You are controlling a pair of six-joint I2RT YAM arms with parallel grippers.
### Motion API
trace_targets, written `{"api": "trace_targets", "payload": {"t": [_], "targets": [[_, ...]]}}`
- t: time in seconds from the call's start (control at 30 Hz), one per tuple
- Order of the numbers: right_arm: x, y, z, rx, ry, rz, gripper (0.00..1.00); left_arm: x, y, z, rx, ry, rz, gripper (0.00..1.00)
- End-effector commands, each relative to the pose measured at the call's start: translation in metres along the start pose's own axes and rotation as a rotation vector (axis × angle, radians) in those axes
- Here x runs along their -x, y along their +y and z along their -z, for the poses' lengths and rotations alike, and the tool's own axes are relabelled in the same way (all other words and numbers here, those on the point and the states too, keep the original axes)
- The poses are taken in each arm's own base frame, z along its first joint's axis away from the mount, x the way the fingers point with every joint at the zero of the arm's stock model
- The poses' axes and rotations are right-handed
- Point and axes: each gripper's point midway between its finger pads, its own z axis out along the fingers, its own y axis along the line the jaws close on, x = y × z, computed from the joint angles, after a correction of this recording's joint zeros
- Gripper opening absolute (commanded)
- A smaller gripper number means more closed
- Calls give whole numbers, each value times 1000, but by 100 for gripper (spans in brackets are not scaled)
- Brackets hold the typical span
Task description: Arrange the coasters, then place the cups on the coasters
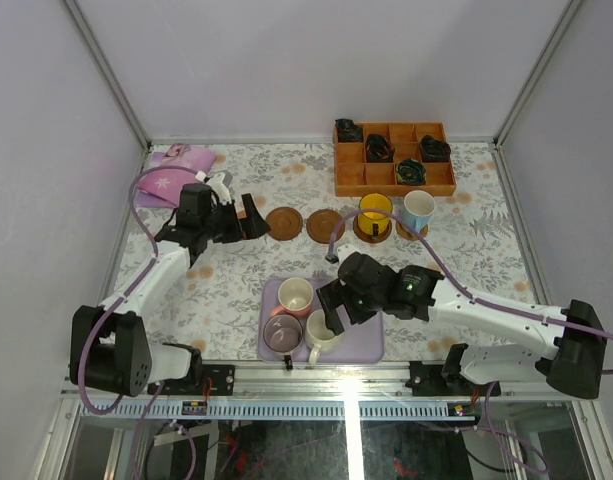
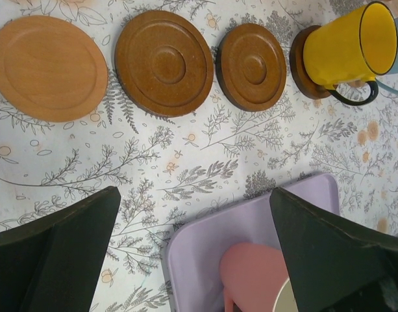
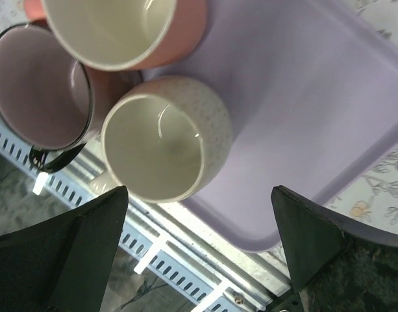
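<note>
Five coasters (image 2: 163, 62) run in a row across the far middle of the table (image 1: 216, 290). The two rightmost already carry the yellow cup (image 2: 345, 52) and the light blue cup (image 1: 419, 208), leaving three bare for the pink cup (image 3: 124, 29), purple cup (image 3: 36, 84) and white cup (image 3: 163, 146) grouped on the lavender tray (image 3: 302, 97) near the front edge. The right gripper (image 1: 333, 312) hangs over the tray beside the white cup, jaws spread wide and empty, probably lined up to take it next. The left gripper (image 1: 254, 218), likewise wide open and holding nothing, sits at the row's left end.
</note>
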Motion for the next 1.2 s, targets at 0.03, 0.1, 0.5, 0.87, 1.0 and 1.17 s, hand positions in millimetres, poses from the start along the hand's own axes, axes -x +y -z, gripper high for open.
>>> {"api": "trace_targets", "payload": {"t": [0.03,0.1,0.5,0.87,1.0,1.17], "targets": [[-13,32,6,159,24,-3,99,-5,-10,9,-38,-9,-21,100],[-21,39,4,173,49,9,99,-7,-11,11,-40,-8,-23,100],[-54,67,-6,176,150,-78,99,-22,-27,21,-85,36,-57,100],[-52,44,-23,12,97,-119,99,-43,-55,38,-117,98,-134,100],[-43,51,-28,27,79,-124,99,-47,-62,50,-117,94,-145,99],[-41,58,-34,37,88,-138,99,-56,-66,60,-125,104,-139,98]]}}
